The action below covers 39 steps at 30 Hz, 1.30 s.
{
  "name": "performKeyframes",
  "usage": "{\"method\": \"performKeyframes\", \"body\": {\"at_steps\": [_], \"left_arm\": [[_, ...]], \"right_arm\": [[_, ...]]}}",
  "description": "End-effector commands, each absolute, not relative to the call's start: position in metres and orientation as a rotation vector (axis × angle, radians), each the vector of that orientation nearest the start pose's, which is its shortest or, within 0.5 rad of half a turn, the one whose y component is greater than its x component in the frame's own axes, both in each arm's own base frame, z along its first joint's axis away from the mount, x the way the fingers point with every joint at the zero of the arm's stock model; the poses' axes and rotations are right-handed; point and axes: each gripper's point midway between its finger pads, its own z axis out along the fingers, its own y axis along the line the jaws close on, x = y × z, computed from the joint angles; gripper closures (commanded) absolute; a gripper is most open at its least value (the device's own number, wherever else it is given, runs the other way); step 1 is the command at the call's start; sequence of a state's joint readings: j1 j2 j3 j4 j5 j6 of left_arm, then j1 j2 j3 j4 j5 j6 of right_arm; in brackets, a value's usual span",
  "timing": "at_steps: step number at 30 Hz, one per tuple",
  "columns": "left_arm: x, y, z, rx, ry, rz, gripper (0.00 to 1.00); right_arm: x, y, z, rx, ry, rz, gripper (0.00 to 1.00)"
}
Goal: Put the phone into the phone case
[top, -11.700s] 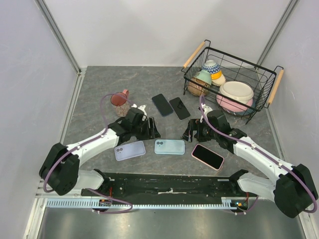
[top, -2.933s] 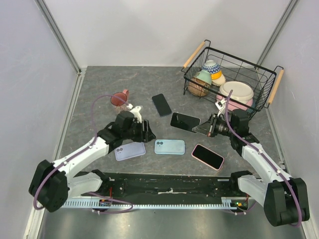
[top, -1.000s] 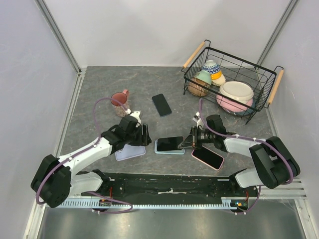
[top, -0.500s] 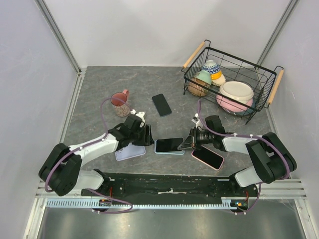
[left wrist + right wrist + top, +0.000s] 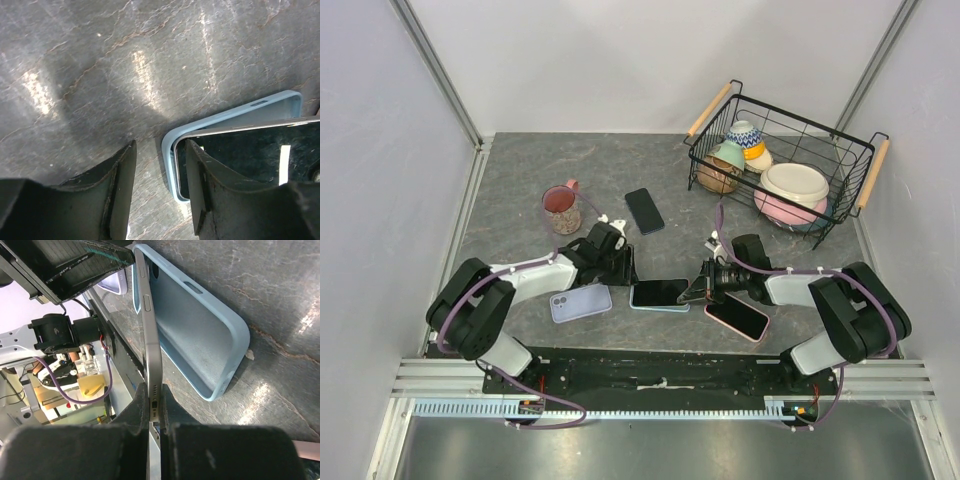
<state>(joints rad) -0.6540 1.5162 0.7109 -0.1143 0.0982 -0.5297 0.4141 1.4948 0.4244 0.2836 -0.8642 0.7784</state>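
Item, right claw (image 5: 154, 401): we record it clamped on the short near end of the phone (image 5: 149, 330), which lies nearly flat, screen up, slightly tilted. The phone's far end reaches ahead of the fingers into the far end of the light blue phone case (image 5: 200, 335). The case lies open side up on the table (image 5: 520, 180), just ahead of and below this claw. The phone is not seated flat. Item, left claw (image 5: 160, 150): jaws apart, holding nothing, low over the table. The case's rounded end and the phone's dark screen lie just ahead of it, toward its right finger (image 5: 197, 185). We cannot tell whether that finger touches them. Item, lilac phone (image 5: 580, 301), back up, just beside the left claw on its near side. Item, pink-cased phone (image 5: 737, 315), just to the right of the right claw. Item, black phone (image 5: 644, 210) and mug (image 5: 561, 209), beyond the left claw. Item, wire basket (image 5: 800, 120) of bowls (image 5: 796, 182), well beyond the right claw.
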Motion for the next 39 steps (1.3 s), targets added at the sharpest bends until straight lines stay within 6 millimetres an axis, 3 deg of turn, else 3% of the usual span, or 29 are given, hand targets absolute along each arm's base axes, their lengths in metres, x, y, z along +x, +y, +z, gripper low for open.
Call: {"method": "performKeyframes", "body": {"at_steps": [1, 6, 27, 33, 39], "left_arm": [[0.257, -0.251, 0.024, 0.231, 2.563, -0.612, 0.51], [0.255, -0.251, 0.017, 0.251, 2.587, -0.578, 0.57], [0.242, -0.287, 0.022, 0.325, 2.582, -0.708, 0.57], [0.244, -0.293, 0.034, 0.354, 2.543, -0.733, 0.57], [0.251, -0.286, 0.066, 0.36, 2.45, -0.692, 0.56]], "right_arm": [[0.169, 0.24, 0.035, 0.008, 2.647, 1.522, 1.0], [0.168, 0.24, 0.029, 0.02, 2.666, 1.518, 1.0], [0.17, 0.241, -0.007, 0.056, 2.743, 1.498, 1.0], [0.168, 0.237, -0.014, 0.046, 2.763, 1.461, 1.0], [0.169, 0.234, -0.018, 0.037, 2.778, 1.407, 1.0]]}}
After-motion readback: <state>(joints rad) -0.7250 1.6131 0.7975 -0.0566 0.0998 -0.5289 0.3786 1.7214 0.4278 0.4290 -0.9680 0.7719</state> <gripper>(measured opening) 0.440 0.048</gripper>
